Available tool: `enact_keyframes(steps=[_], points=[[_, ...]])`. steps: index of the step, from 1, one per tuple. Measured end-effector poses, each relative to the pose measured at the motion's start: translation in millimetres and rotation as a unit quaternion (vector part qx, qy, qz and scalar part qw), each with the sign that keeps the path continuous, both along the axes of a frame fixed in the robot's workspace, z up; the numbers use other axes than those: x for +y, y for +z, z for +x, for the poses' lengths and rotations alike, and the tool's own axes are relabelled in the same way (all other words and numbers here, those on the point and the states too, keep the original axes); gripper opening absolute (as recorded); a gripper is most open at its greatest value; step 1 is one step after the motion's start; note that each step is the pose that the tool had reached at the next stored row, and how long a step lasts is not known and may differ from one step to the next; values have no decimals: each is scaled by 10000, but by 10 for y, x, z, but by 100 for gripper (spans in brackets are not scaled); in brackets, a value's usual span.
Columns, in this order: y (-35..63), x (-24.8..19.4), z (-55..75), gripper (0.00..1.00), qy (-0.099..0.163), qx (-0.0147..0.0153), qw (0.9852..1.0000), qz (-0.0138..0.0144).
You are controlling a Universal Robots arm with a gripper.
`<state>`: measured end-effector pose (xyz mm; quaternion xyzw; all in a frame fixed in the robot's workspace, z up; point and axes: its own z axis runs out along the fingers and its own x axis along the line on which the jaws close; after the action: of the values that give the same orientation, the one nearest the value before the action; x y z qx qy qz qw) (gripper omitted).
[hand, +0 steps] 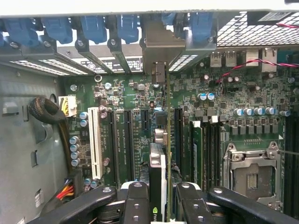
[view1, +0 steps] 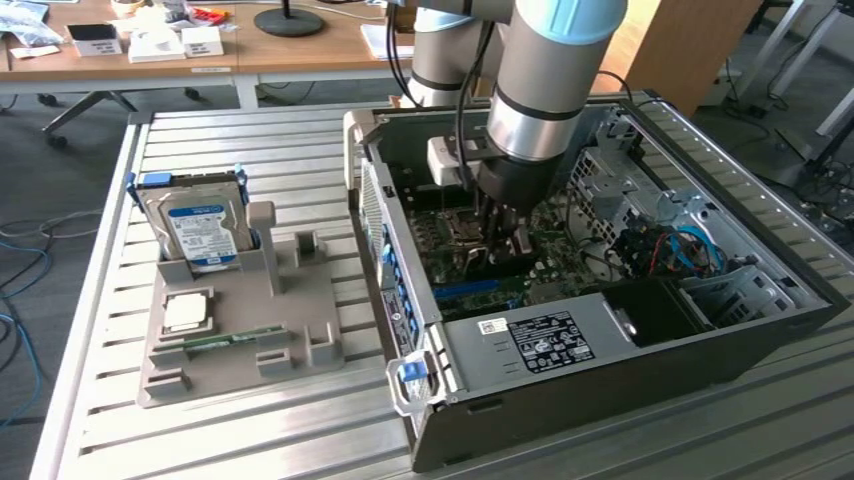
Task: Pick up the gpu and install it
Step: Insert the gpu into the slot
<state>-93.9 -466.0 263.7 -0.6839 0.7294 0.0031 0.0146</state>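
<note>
— Beneath the gripper (view1: pixel 501 232), what surface, and what room?
— A slatted metal table (view1: pixel 267 430) bearing an open computer case (view1: pixel 601 410). Wooden office desks (view1: pixel 267 55) stand behind the arm.
— How does the gripper stand?
— Lowered inside the case. Its black fingers (hand: pixel 138 200) are drawn partway together, pinching the gpu (hand: pixel 158 163) edge-on between them. The card hangs directly under the gripper, over the motherboard (hand: pixel 219 93). Its far end reaches toward the rear wall and the blue clips (hand: pixel 93 28). Whether it sits in a slot cannot be told.
— What surrounds it?
— Near the fingers, a white expansion slot (hand: pixel 95 142) on one side and the processor socket (hand: pixel 252 175) on the other. A labelled power supply (view1: pixel 541 340) lies near the gripper. Well apart from it, outside the case, a grey holder (view1: pixel 227 370) carries a hard drive (view1: pixel 198 225) and a processor chip (view1: pixel 184 312).
</note>
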Motion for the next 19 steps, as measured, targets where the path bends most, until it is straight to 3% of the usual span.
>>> enact_keyframes(steps=[19], points=[[-15, 1, -11, 27, -1, -1, 10000, 0]])
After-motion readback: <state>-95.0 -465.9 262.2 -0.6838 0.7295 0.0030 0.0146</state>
